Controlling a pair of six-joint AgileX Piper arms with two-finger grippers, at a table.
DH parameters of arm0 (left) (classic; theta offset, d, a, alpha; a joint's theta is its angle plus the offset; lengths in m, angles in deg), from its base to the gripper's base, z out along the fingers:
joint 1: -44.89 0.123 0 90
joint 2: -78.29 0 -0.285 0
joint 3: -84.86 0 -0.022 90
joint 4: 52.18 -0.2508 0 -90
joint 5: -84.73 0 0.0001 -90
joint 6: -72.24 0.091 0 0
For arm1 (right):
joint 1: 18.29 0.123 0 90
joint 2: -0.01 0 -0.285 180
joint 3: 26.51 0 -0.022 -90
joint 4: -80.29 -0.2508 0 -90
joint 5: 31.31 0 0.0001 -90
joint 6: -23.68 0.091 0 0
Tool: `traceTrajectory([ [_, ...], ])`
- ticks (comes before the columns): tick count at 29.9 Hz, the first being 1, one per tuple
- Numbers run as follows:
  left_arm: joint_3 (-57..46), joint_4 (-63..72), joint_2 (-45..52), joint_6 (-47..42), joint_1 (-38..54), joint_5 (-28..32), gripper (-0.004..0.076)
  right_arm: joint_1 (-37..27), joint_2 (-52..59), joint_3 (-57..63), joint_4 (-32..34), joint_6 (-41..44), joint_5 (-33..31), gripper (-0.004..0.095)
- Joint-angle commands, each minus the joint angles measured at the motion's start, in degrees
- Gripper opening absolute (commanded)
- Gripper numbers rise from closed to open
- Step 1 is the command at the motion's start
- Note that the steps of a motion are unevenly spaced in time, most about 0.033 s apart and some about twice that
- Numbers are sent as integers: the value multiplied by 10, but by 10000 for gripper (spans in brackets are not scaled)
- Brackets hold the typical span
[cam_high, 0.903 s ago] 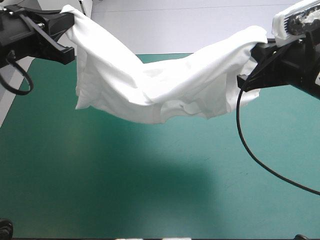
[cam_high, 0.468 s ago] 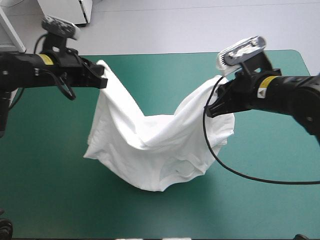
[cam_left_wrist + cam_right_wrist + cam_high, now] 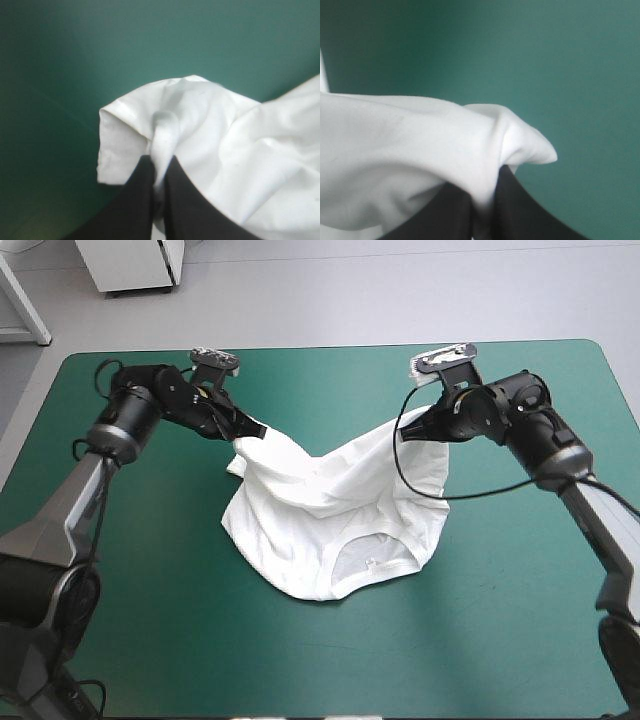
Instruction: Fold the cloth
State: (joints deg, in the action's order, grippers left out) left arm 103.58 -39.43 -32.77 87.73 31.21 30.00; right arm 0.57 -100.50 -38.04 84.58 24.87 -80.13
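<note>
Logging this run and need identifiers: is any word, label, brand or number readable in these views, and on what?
None can be read.
The T-shirt is plain white, with a small mark inside the neckline, too small to read.
The teal-green cover bears no markings.

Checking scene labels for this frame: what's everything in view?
Table: 1, teal-green cover, fills most of the high view.
T-shirt: 1, white, mid-table; lower part lies on the table, upper edge sags between the two grippers.
Left gripper: 1, black, over the table, left of centre, jaws shut on the T-shirt's upper left corner.
Right gripper: 1, black, over the table, right of centre, jaws shut on the T-shirt's upper right corner.
</note>
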Motion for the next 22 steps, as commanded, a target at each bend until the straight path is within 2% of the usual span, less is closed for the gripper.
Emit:
traceTrajectory([
  [1, 37, 9, -36, -11, -1, 55, -9, -57, -51, -29, -38, 1, 50, -19],
  [5, 83, 8, -97, -17, -1, 86, -9, -90, -117, -59, -75, 0, 58, -19],
  [9, 156, 3, -156, -33, -1, 120, -9, -95, -171, -99, -74, -12, 58, -19],
  [16, 237, 6, -230, -33, -1, 113, -8, -95, -219, -150, -76, 2, 34, -2],
  [17, 237, 6, -232, -33, -1, 113, -7, -95, -218, -150, -77, 2, 34, 16],
  [19, 237, 10, -235, -29, -1, 100, 29, -95, -216, -150, -81, 1, 33, 114],
  [20, 237, 12, -235, -28, -1, 91, 70, -95, -216, -150, -87, 1, 31, 172],
  [22, 237, 19, -235, -21, -1, 57, 204, -95, -213, -150, -107, 1, 22, 342],
])
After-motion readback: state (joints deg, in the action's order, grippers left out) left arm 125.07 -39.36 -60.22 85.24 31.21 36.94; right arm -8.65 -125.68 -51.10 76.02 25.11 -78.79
